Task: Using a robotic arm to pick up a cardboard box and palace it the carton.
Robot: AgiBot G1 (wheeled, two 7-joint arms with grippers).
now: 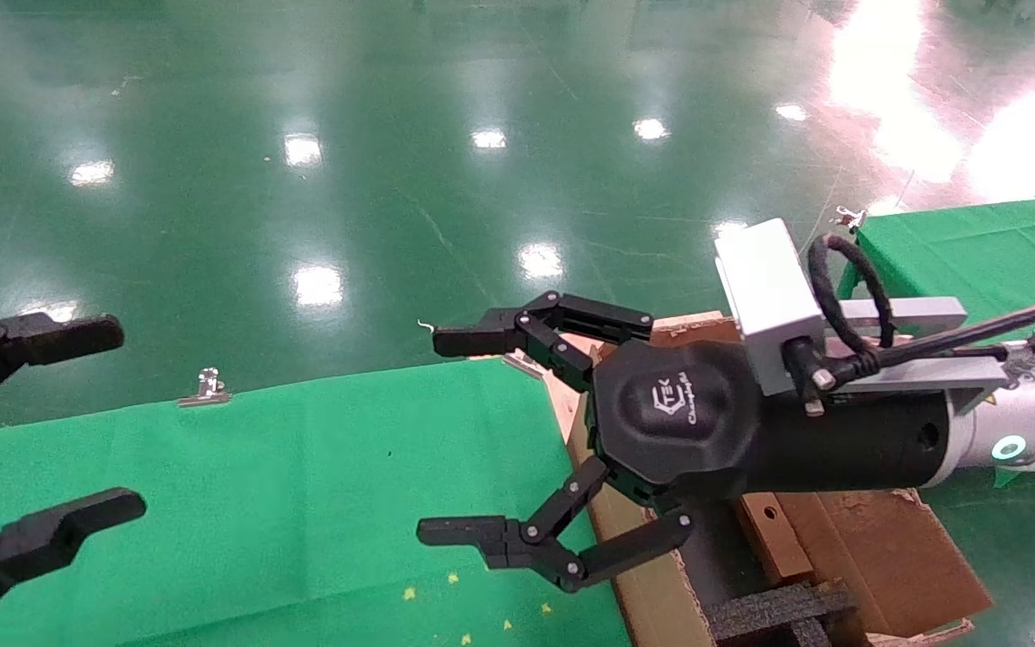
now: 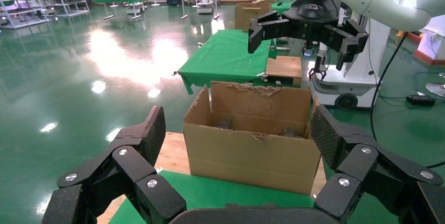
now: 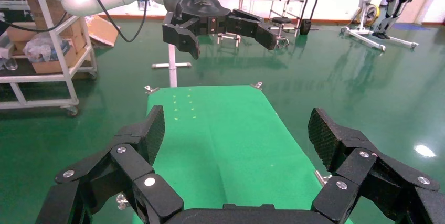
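Right now we have our right gripper (image 1: 446, 436) held in the air above the right end of the green-covered table (image 1: 302, 485), its black fingers (image 1: 473, 340) spread wide with nothing between them. It sits at the end of the robotic arm (image 1: 1034, 422), whose white wrist shows a glowing teal ring (image 1: 1009, 447), a grey camera block (image 1: 769, 296) and a looped black cable (image 1: 850, 288). The body of the gripper, with its logo facing up, hangs over the corner of the carton (image 1: 652, 593), which stands just beside the table on our right side. In the left wrist view we see the carton (image 2: 252, 148) upright and open at the top, its flaps ragged and torn, with dark inserts barely visible inside. In the head view a piece of black foam (image 1: 778, 611) shows within it, near a brown flap (image 1: 886, 548).

Our left gripper (image 1: 41, 422) reaches in over the far left end of the same table, well apart from the right one, its two fingers also spread wide and empty. Small metal clips (image 1: 205, 388) hold the cloth at the table's far edge.

We cannot find the cardboard box in any view; whether it lies inside the carton we cannot tell.
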